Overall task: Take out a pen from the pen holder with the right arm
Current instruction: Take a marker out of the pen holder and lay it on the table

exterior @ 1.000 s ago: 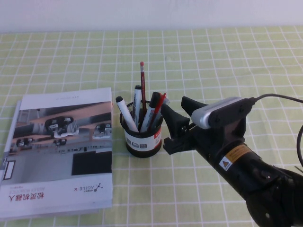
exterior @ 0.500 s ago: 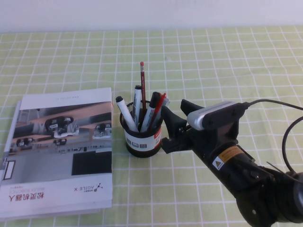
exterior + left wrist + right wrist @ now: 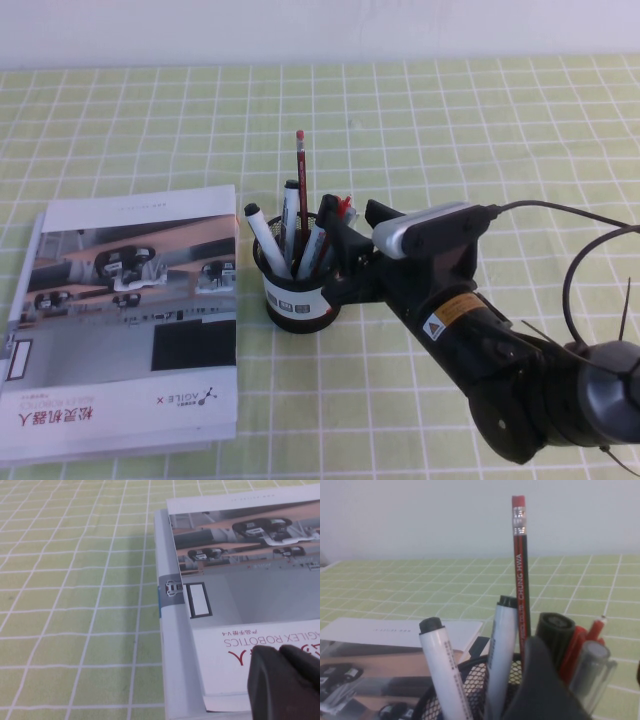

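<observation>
Locate the booklet point(image 3: 130, 320) lying flat on the green checked tablecloth point(image 3: 480, 130). Its cover carries a photograph across the far half, a dark rectangle below that, and red characters with an AgileX logo along the near edge. This print reads upside down from the robot's side. A white under-layer protrudes along one long side. Beyond the booklet, the cloth ends at a plain white wall point(image 3: 320, 30).

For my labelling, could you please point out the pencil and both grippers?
pencil point(image 3: 301, 185), high view, middle of its shaft.
right gripper point(image 3: 354, 218), high view, gap between open fingers at the pen holder point(image 3: 295, 300).
left gripper point(image 3: 282, 672), left wrist view, dark end by the booklet point(image 3: 240, 600).
</observation>
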